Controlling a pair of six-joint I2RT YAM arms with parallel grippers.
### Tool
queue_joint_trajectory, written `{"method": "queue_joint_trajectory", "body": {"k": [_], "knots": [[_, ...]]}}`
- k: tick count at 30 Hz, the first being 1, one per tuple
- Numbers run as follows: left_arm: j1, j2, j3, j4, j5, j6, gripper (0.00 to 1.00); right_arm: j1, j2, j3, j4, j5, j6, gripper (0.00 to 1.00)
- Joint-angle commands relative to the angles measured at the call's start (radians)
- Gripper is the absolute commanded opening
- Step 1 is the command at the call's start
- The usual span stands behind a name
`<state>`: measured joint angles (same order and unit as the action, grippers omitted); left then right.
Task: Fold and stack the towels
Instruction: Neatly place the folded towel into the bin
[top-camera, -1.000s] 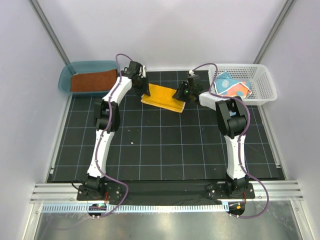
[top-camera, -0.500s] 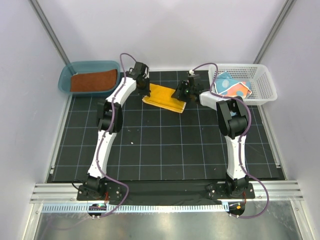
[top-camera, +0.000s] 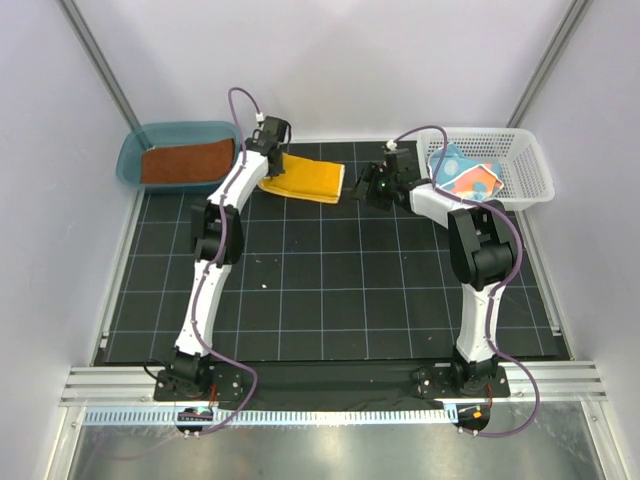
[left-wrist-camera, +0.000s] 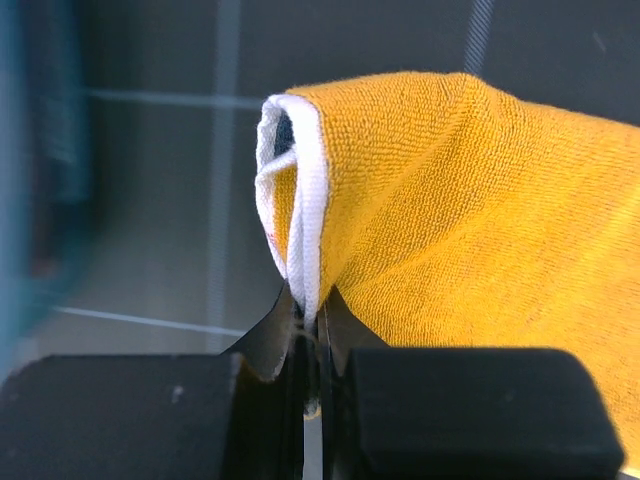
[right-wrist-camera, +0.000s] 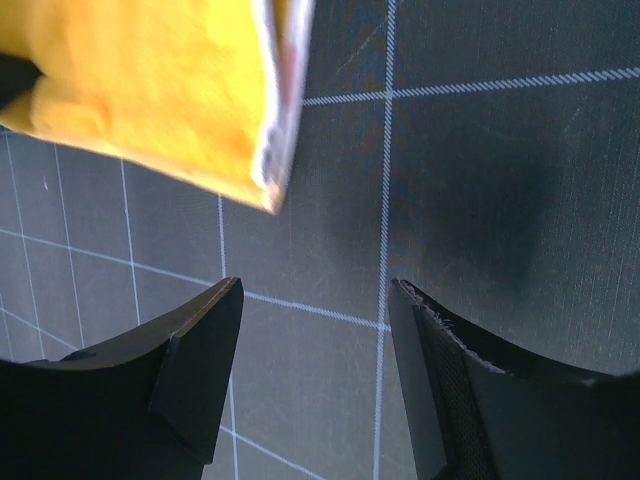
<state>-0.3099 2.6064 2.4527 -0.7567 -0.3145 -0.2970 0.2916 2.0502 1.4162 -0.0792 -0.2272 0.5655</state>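
A folded yellow-orange towel (top-camera: 305, 180) with a white hem hangs at the back of the black mat. My left gripper (top-camera: 269, 166) is shut on its left hem; the left wrist view shows the hem (left-wrist-camera: 305, 200) pinched between the jaws of that gripper (left-wrist-camera: 318, 322). My right gripper (top-camera: 363, 186) is open and empty, just right of the towel. In the right wrist view the towel's corner (right-wrist-camera: 150, 90) is above and apart from that gripper (right-wrist-camera: 315, 290). A rust-brown towel (top-camera: 185, 162) lies in the teal tub (top-camera: 129, 160). A teal spotted towel (top-camera: 462, 176) lies in the white basket (top-camera: 522, 148).
The teal tub stands on the mat at the back left and the white lattice basket at the back right. Grey walls and metal posts close in the back and sides. The black gridded mat (top-camera: 330, 290) lies between the arms.
My left gripper has carried the yellow-orange towel up and to the left, toward the tub. My right gripper has let go of the towel's right edge, opened and backed off to the right.
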Motion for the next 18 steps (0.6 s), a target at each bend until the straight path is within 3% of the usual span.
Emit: {"method": "queue_joint_trajectory", "body": {"k": [1, 8, 18], "knots": [[0.020, -0.086, 0.071, 0.056, -0.100, 0.076, 0.00, -0.005, -0.068, -0.013, 0.030, 0.002, -0.010, 0.67], [0.023, -0.101, 0.101, 0.069, -0.175, 0.162, 0.00, -0.003, -0.084, -0.016, 0.053, 0.005, -0.012, 0.67], [0.064, -0.170, 0.108, 0.057, -0.173, 0.182, 0.00, -0.003, -0.056, -0.051, 0.105, -0.018, 0.000, 0.67]]}}
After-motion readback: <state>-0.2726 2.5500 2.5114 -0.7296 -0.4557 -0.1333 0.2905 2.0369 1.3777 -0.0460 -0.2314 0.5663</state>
